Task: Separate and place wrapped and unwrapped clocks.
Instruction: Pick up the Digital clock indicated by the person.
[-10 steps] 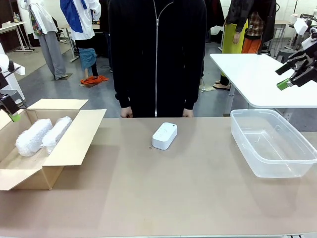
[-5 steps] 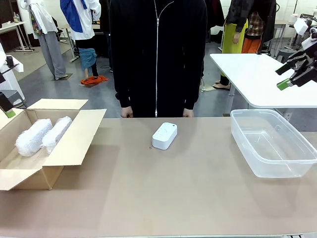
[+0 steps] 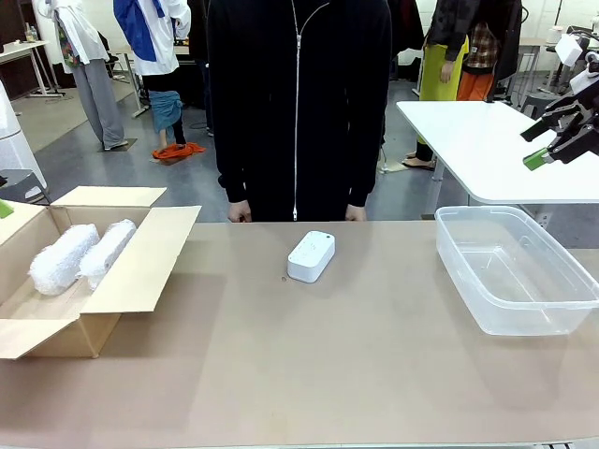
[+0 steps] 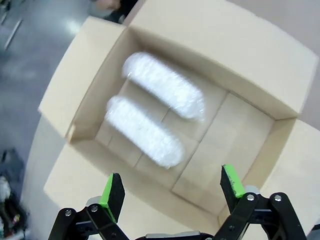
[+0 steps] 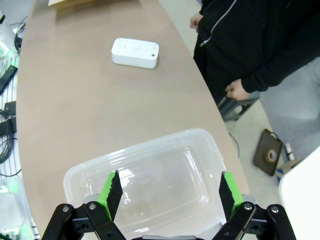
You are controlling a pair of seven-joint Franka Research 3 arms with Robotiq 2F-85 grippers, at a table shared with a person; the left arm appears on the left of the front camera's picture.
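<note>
Above the clear bin (image 5: pixel 145 144) | my right tool (image 5: pixel 169 187) hangs spread, empty | bare clock (image 5: pixel 135 52) lies on the table (image 5: pixel 75 100) beyond the bin, long axis parallel to my finger line, so a wrist turn seems needed | left tool (image 4: pixel 171 180) spread over the box (image 4: pixel 215 52) of wrapped clocks (image 4: pixel 162 92).

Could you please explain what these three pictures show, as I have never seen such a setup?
Two robot arms share a table with a person standing opposite. The wide picture comes from a fixed camera between the arms; the other two come from cameras on the wrists, looking along each gripper's green-tipped fingers. The left gripper hovers open above a cardboard box holding two bubble-wrapped bundles. The right gripper hovers open above an empty clear tub. A bare white clock lies mid-table. Nothing is held.
</note>
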